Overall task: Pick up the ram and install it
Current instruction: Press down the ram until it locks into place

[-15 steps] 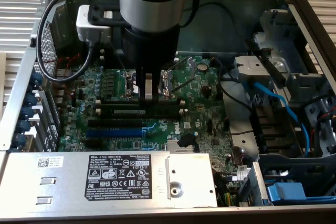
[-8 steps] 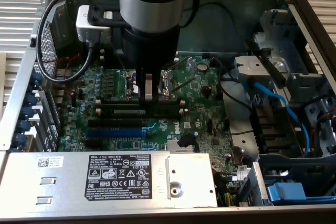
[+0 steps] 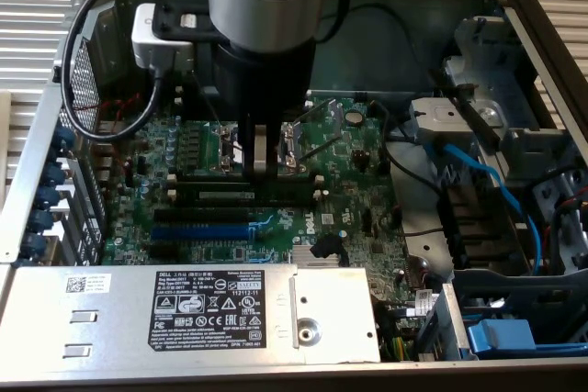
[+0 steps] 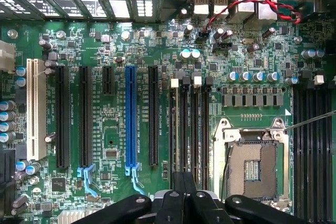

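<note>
Arm (image 3: 266, 34) hides motherboard (image 3: 349, 190) slots beneath it.

You are looking into an open computer case (image 3: 514, 6) lying flat. On its floor sits the green motherboard (image 3: 340, 199), carrying a blue slot (image 3: 197, 229) at 7 o'clock from board centre, long black slots (image 3: 243, 192) at 9 o'clock, and the processor socket (image 3: 299, 144) at 12 o'clock. The power supply (image 3: 184, 314) lies at 6 o'clock.

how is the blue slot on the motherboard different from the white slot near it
The blue slot is blue with a blue end clip; the white slot is cream-white with none visible. The blue slot runs further from the rear ports, while the white slot ends sooner. Both are long, narrow, parallel and empty.
</note>
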Tool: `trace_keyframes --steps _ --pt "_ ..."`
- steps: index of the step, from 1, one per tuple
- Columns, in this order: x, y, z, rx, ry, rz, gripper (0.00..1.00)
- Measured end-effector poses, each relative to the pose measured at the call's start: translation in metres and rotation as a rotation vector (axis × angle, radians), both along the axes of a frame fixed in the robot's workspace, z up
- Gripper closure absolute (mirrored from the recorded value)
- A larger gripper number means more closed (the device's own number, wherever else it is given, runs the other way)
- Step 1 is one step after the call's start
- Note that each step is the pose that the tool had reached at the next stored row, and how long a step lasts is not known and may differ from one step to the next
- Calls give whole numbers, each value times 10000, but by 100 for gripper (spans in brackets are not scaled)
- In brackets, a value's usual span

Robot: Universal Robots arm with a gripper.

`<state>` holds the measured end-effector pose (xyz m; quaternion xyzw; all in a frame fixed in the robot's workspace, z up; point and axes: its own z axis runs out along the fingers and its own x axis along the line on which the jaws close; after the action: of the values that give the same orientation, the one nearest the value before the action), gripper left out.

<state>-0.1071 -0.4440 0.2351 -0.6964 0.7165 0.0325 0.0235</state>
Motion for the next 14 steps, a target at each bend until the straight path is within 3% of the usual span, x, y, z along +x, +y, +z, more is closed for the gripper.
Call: trace_keyframes --steps 3,14 --pt "-4 -5 10 33 -1 0 90" --pt "-34 -12 19 253 24 0 90"
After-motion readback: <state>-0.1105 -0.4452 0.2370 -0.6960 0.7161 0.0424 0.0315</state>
